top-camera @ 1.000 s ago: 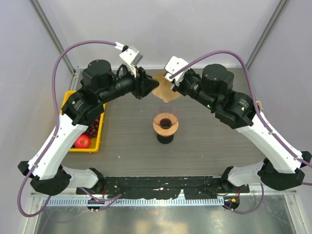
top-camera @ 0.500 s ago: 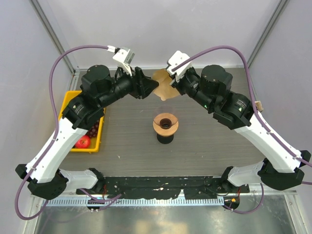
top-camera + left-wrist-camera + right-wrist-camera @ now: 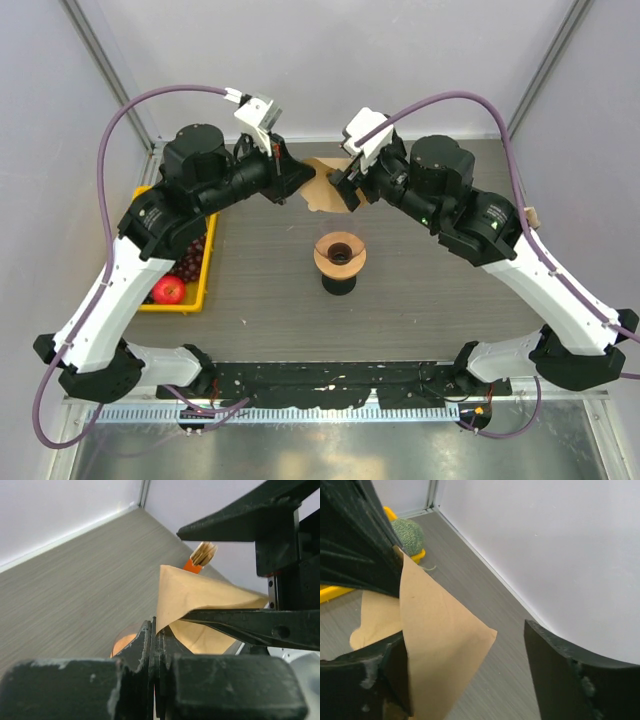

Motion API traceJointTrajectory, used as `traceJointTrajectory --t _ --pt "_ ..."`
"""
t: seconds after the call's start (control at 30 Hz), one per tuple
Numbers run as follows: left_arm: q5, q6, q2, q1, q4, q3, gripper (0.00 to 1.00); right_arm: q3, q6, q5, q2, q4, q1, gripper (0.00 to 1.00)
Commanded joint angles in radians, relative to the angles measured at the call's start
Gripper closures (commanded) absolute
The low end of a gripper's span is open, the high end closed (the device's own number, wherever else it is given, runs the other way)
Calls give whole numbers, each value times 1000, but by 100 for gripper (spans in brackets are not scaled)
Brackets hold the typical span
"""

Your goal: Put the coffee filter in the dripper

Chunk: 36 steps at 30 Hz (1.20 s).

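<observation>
Yellow tray [image 3: 203,285] at the frame's left on the grey table [image 3: 450,300], holding a red apple [image 3: 169,290] and dark grapes [image 3: 191,262]

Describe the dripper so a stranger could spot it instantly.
On the grey table, look near the middle: the dripper sits atop a black base. It is round and glossy orange-brown with a dark centre hole, unlike the tan paper coffee filter farther back.
</observation>
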Motion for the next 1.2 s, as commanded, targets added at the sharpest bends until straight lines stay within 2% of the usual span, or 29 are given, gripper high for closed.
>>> traceJointTrajectory --t 0.0,0.13,0.23,0.33,0.43,0.5,0.9,1.17 --pt "21 113 46 -3 -299 153 100 13 28 -82 -53 -25 5 12" --pt "99 208 108 -1 -500 265 100 -4 59 -233 -115 -23 -9 0" --pt "197 287 142 2 -617 310 100 -3 110 -339 -149 -36 -41 0" --pt "243 328 165 2 -686 311 100 -1 200 -396 -155 -59 -128 4" --pt "237 325 179 2 -696 284 100 -50 284 -449 -172 -60 -241 4" --pt "230 315 203 0 -703 271 100 -73 306 -453 -177 -68 -271 4" --pt "158 270 400 22 -723 376 100 -119 314 -426 -183 -111 -325 4" --pt "194 251 501 35 -725 412 100 -109 318 -435 -194 -166 -401 4"
